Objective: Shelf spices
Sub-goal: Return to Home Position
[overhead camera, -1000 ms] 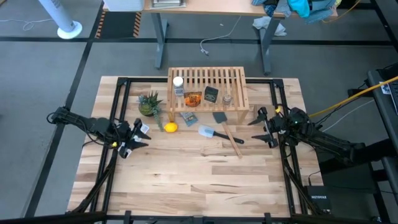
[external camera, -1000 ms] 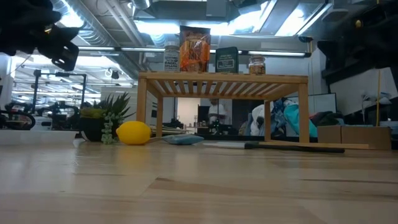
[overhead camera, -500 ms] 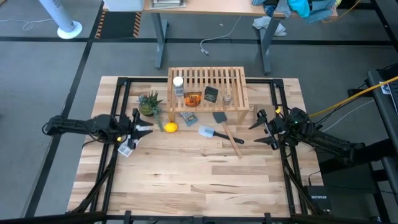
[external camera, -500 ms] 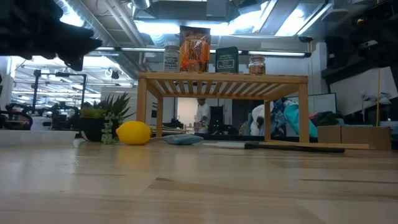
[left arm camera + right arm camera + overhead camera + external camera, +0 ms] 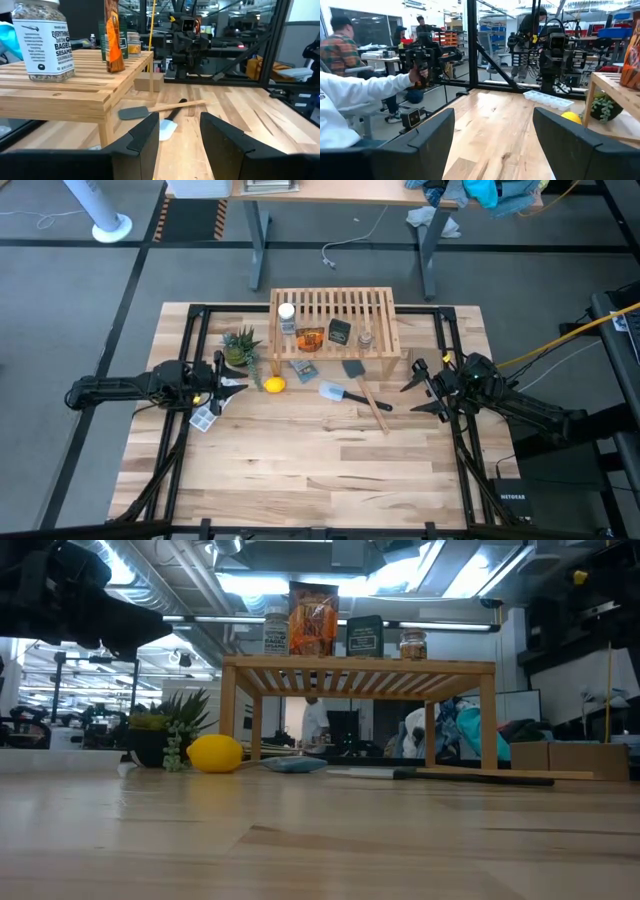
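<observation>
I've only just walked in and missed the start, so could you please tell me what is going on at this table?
All four spices stand on the shelf: a white-capped jar, an orange pack, a black can and a small glass jar. Neither gripper holds anything. The left gripper is open near the plant, and the right gripper is open off the shelf's right end. A lemon and a spatula lie on the table in front of the shelf. The shelving looks done.
</observation>
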Robot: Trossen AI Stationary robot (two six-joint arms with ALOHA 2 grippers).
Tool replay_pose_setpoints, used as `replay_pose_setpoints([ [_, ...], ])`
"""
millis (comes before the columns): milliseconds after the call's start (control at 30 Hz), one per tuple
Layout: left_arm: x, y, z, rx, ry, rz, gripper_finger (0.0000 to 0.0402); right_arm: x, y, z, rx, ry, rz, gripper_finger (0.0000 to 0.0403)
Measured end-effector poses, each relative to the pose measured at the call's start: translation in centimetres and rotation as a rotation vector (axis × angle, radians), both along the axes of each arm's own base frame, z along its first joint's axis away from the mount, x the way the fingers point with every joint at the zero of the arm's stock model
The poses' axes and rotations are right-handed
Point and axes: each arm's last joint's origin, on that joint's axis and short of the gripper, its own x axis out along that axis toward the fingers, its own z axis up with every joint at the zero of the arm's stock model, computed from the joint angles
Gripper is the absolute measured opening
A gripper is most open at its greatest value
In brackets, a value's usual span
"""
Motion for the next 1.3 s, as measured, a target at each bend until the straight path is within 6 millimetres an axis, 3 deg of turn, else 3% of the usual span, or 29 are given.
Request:
replay_pose_setpoints([
  [267, 0.01, 0.00, -0.01, 0.005, 0.001, 0.000, 0.0137, -0.01, 0.06, -0.28, 0.021, 0.035, 0.026, 0.0277],
  [500, 0.01, 0.00, -0.01, -0.161, -0.017, 0.000, 0.0137, -0.17, 0.37, -0.43, 0.027, 0.058, 0.149, 0.0277],
  [767, 0.01, 0.00, -0.01, -0.160, -0.017, 0.000, 0.0137, -0.25, 0.48, -0.50, 0.023, 0.065, 0.199, 0.0277],
  [1300, 0.01, 0.00, -0.01, -0.147, -0.016, 0.000, 0.0137, 0.03, -0.04, -0.29, -0.257, -0.091, -0.026, 0.0277],
])
